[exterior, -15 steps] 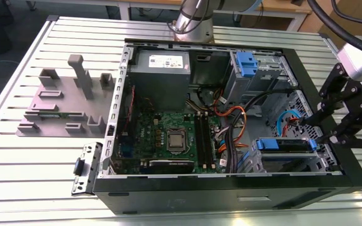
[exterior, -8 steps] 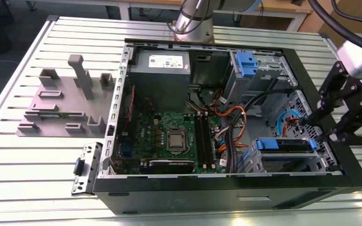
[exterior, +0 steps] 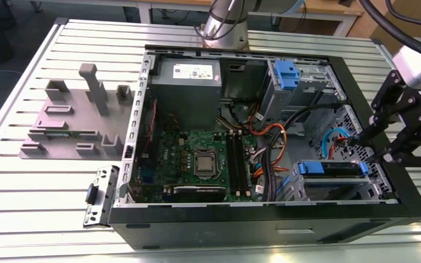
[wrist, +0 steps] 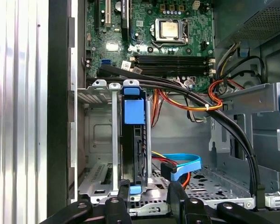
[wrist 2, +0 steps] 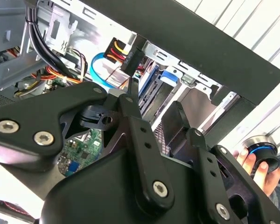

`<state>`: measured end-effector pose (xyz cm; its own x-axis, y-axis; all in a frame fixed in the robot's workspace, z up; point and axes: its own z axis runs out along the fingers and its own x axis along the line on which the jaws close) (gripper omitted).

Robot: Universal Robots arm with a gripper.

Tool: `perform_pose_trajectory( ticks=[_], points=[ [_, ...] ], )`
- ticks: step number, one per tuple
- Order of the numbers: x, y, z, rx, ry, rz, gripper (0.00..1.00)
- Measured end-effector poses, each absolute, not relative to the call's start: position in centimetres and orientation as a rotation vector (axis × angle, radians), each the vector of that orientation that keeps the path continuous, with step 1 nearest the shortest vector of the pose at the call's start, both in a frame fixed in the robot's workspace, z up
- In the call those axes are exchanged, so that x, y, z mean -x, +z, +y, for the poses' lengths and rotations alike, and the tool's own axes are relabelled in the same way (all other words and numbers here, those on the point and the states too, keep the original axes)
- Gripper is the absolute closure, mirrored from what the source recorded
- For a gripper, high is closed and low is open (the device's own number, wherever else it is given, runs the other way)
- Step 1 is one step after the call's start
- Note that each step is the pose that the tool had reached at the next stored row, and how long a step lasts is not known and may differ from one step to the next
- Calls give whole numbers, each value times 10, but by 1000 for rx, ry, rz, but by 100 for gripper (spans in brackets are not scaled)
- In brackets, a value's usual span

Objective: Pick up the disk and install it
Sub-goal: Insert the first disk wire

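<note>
Disk point(wrist: 133, 112): sat slotted in the case's drive cage point(wrist: 113, 140); probably stiff, fairly heavy, best held by its blue caddy.
Gripper point(wrist: 149, 196): hung just outside that cage, fingers parted, holding nothing.

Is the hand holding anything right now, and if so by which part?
Nothing is held. The hand is open, its fingers apart near the blue end of the disk, which stands in its bay.
</note>
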<state>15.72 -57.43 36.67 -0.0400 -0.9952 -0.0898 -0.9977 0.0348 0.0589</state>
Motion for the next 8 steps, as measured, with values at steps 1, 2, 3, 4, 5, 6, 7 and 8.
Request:
perform_pose_trajectory(
  ticks=[1, 2, 3, 4, 5, 6, 7, 8],
  points=[
    [-158, 367, -574, 2160, 164, 2243, 53],
    [-158, 366, -574, 2160, 164, 2243, 53],
    [-158, 366, -574, 2160, 164, 2243, 53],
    [-158, 366, -574, 2160, 164, 2243, 53],
    [-158, 366, -574, 2160, 164, 2243, 53],
    [-158, 366, -574, 2160, 165, 2243, 53],
    [-158, 366, -574, 2160, 165, 2243, 53],
    [-158, 366, -574, 2160, 165, 2243, 53]
  ],
)
